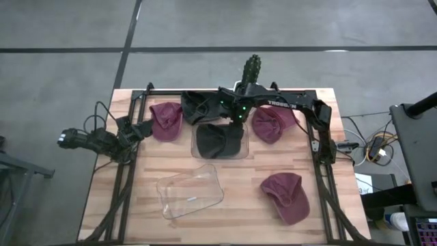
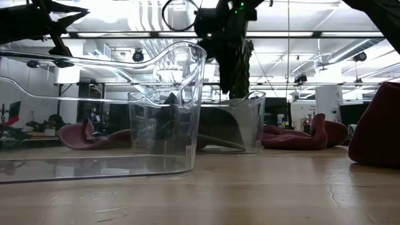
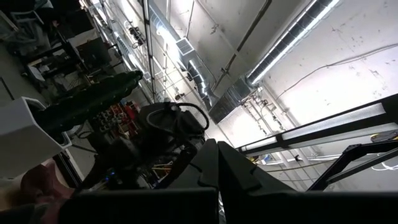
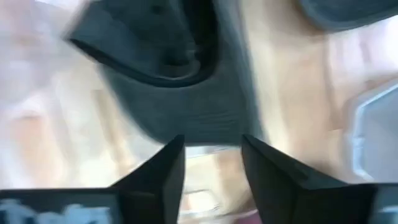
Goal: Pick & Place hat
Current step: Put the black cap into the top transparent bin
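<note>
A dark hat (image 1: 217,140) lies in a clear container (image 1: 243,156) at the table's middle; in the right wrist view this dark hat (image 4: 186,93) is blurred, just beyond the fingertips. My right gripper (image 1: 239,117) (image 4: 212,155) hangs open above the hat's far edge and touches nothing that I can see. A second dark hat (image 1: 196,106) and three maroon hats (image 1: 166,119) (image 1: 272,123) (image 1: 285,197) rest on the wood. My left gripper (image 1: 140,129) waits by the table's left edge, shut, next to the far-left maroon hat.
A second clear container (image 1: 190,193) stands empty and askew near the front; in the low view this container (image 2: 100,112) fills the left foreground. A green cactus figure (image 1: 251,68) stands at the far edge. The black frame rails (image 1: 321,147) run along both sides. Bare wood shows front-left.
</note>
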`<state>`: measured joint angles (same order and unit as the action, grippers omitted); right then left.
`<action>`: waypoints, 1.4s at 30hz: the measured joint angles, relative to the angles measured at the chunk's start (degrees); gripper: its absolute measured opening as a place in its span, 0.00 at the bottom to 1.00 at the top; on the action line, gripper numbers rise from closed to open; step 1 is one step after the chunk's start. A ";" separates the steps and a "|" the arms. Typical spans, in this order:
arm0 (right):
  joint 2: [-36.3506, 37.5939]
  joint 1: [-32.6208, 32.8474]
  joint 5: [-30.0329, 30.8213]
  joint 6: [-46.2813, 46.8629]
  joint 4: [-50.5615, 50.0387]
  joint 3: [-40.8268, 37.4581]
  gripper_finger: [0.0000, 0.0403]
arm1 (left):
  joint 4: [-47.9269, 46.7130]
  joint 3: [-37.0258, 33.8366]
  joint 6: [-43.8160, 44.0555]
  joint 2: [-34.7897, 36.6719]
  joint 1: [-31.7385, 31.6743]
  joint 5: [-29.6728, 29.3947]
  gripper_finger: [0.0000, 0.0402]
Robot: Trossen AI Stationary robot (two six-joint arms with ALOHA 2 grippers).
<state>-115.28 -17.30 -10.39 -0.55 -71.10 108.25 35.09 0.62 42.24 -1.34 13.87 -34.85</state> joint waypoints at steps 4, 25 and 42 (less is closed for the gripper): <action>2.67 0.61 -7.59 4.34 -2.31 1.26 0.49 | -0.01 0.00 -0.04 0.01 0.00 -0.01 0.00; 14.36 13.72 -8.72 21.42 -2.95 -7.34 0.53 | -0.80 0.01 2.47 0.01 0.00 -1.16 0.00; 15.87 18.95 -2.91 28.47 13.23 -18.13 0.53 | -29.23 20.66 10.89 -19.71 -0.42 -5.17 0.11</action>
<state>-99.41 1.65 -13.30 27.92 -57.87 90.12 5.86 21.28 53.13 -21.05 13.45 -40.02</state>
